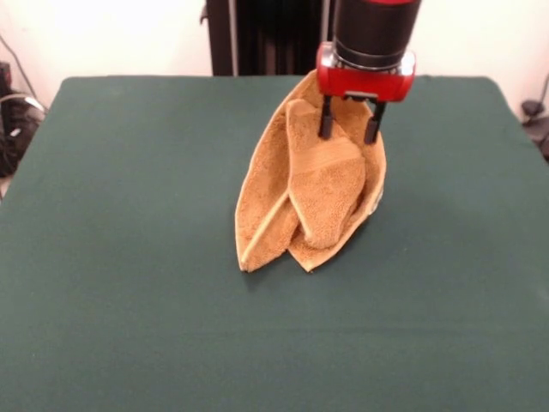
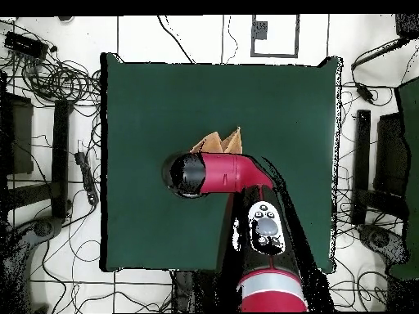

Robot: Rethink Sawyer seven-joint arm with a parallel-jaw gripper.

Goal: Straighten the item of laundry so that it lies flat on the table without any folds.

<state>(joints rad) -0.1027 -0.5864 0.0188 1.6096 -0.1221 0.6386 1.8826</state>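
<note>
Gripper point(image 1: 349, 123) above a folded golden-orange hand towel point(image 1: 316, 189) on the green table point(image 1: 129, 257).

In the front view the gripper's 2 black fingers point(image 1: 326, 118) hang spread apart at the towel's far end, with the upper edge of a central fold of cloth between them; whether they touch it I cannot tell. The towel is folded into a narrow boat shape, its long axis running from the far end under the gripper toward the near left, where 2 pointed ends rest on the cloth. It lies near the table's middle, slightly toward the far side. In the overhead view the red arm point(image 2: 233, 173) covers most of the towel point(image 2: 219, 143); only 2 tips show.
</note>
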